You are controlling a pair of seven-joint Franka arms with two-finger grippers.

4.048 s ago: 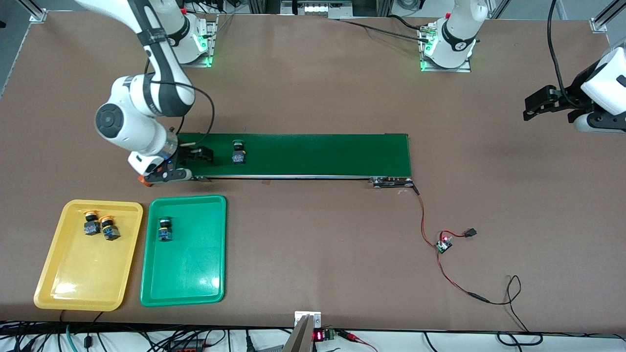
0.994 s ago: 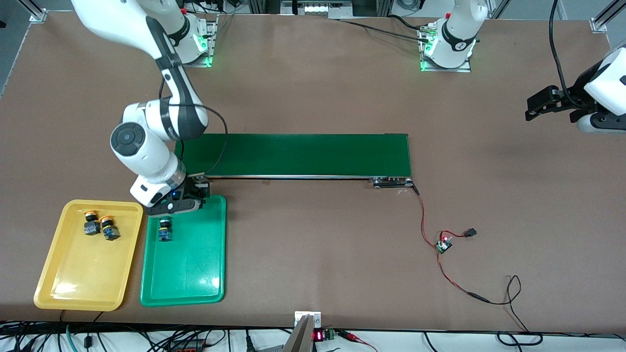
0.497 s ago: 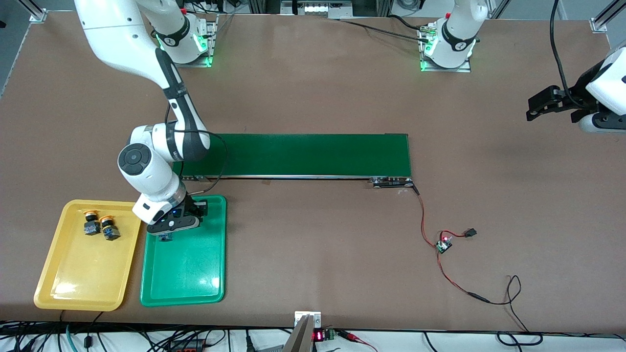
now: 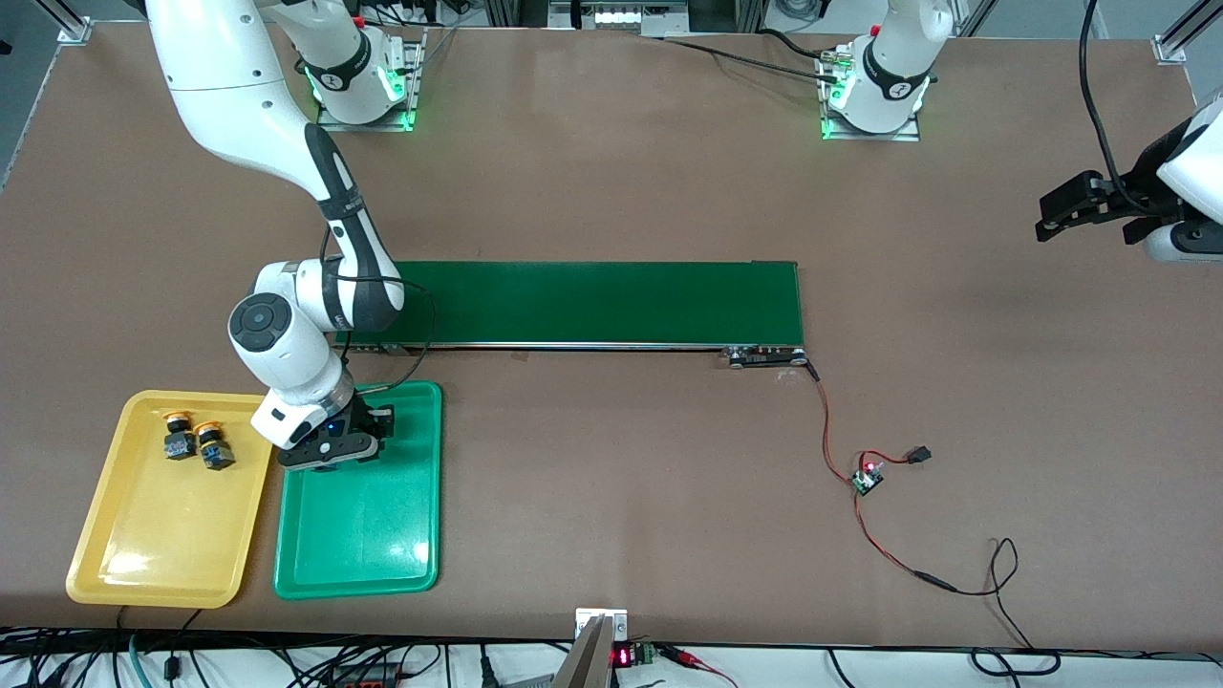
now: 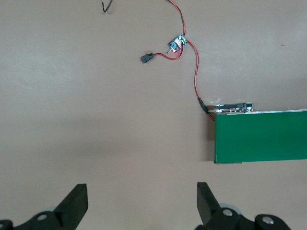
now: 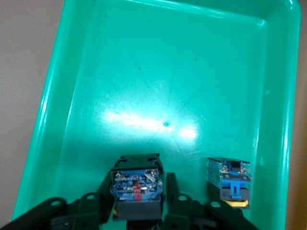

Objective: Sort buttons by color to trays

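Observation:
My right gripper (image 4: 330, 449) is low over the green tray (image 4: 382, 535), at the end nearest the belt. In the right wrist view its fingers (image 6: 170, 184) stand slightly apart on either side of a dark-bodied button (image 6: 135, 184), with a thin gap showing on one side; the cap is hidden. A second button (image 6: 229, 178) lies in the green tray (image 6: 144, 72) close beside it. The front view hides both under the gripper. Two yellow-capped buttons (image 4: 178, 435) (image 4: 214, 447) sit in the yellow tray (image 4: 143, 535). My left gripper (image 4: 1051, 220) (image 5: 141, 199) waits open over bare table.
The long dark-green conveyor belt (image 4: 592, 302) (image 5: 261, 136) lies farther from the front camera than the trays. A small circuit board with red and black wires (image 4: 868, 475) lies on the table toward the left arm's end.
The right arm has come from the belt's end to low over the green tray with the button, now covering the button lying there. Its jaws have parted a little. The left arm has barely moved.

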